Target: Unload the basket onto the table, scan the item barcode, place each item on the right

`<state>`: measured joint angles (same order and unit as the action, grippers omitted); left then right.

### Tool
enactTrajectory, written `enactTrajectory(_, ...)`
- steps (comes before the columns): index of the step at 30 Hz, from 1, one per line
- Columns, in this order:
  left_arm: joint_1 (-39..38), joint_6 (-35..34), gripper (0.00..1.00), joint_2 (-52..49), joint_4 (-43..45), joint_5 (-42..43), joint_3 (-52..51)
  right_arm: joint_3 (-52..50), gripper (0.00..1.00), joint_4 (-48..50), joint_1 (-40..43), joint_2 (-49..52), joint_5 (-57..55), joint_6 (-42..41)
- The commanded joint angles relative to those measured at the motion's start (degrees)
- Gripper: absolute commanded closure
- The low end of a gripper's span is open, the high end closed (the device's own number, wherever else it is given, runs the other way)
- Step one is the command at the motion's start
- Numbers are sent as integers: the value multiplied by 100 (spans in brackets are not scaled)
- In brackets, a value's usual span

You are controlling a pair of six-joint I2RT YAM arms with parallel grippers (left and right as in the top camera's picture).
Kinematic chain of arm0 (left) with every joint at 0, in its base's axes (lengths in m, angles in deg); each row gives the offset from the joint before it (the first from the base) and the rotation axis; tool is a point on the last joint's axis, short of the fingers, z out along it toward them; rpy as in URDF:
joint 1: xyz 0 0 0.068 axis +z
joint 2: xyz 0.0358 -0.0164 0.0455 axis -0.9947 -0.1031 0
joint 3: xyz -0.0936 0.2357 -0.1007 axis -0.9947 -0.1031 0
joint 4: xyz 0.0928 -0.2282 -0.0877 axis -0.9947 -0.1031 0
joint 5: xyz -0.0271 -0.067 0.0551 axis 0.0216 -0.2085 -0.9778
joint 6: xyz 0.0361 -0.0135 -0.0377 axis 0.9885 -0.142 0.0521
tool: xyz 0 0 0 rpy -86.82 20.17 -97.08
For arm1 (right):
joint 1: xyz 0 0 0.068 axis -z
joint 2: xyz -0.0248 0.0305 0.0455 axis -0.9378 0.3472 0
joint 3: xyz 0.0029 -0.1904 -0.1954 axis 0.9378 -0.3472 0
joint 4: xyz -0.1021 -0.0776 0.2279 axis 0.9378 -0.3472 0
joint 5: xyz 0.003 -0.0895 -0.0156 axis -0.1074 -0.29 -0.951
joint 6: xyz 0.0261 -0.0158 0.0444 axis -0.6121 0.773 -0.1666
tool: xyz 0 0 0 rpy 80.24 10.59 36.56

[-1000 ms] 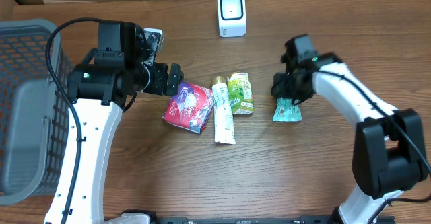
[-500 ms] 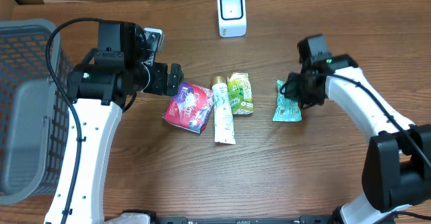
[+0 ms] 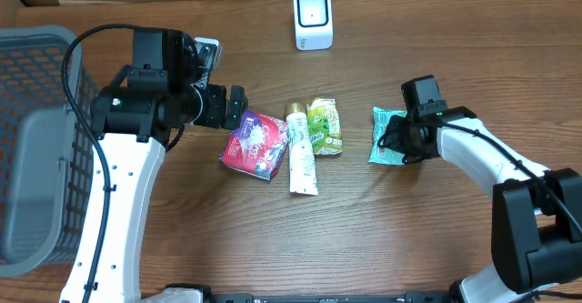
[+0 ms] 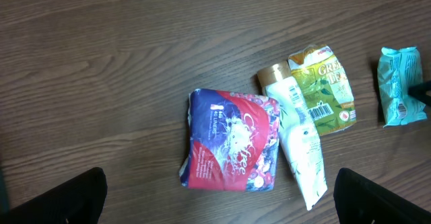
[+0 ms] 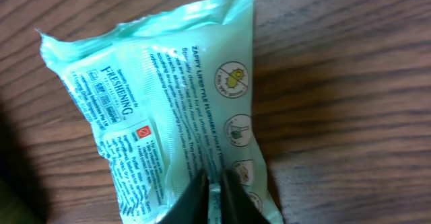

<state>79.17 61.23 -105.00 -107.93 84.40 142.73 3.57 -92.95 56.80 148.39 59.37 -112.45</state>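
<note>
A mint-green wipes packet lies right of centre on the wooden table, and its printed back fills the right wrist view. My right gripper is shut on it, the two dark fingers pinching the packet's middle seam. My left gripper hovers open above the red and blue packet, its fingertips wide apart at the bottom corners of the left wrist view with nothing between them. The white barcode scanner stands at the back centre.
A white tube and a green pouch lie between the red packet and the mint one; the pouch's barcode faces up. A grey mesh basket occupies the left edge.
My right gripper slid round to the packet's right side, toward the table front, and closed on its seam. The packet shifted slightly. The left arm stayed still.
</note>
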Motion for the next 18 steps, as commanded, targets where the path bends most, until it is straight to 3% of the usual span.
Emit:
enactTrajectory(1,-15,-39,0,-2,7,2,-26,-304,75,-35,-22,157,-240,0)
enactTrajectory(3,-15,-37,1,-2,7,2,-26,-306,48,-122,-22,157,-234,0)
enactTrajectory(4,-15,-37,0,-2,7,2,-26,-304,42,-149,-22,157,-229,0)
enactTrajectory(12,-15,-37,0,-2,7,2,-26,866,36,-1292,-20,4,24,179)
enactTrajectory(13,-15,-39,0,-2,7,2,-26,1139,33,-1495,-20,-42,20,260)
enactTrajectory(15,-15,-39,0,-2,7,2,-26,1766,13,-1875,-20,-96,-17,520)
enactTrajectory(18,-15,-39,0,-2,7,2,-26,2369,7,-2039,-20,-96,-201,817)
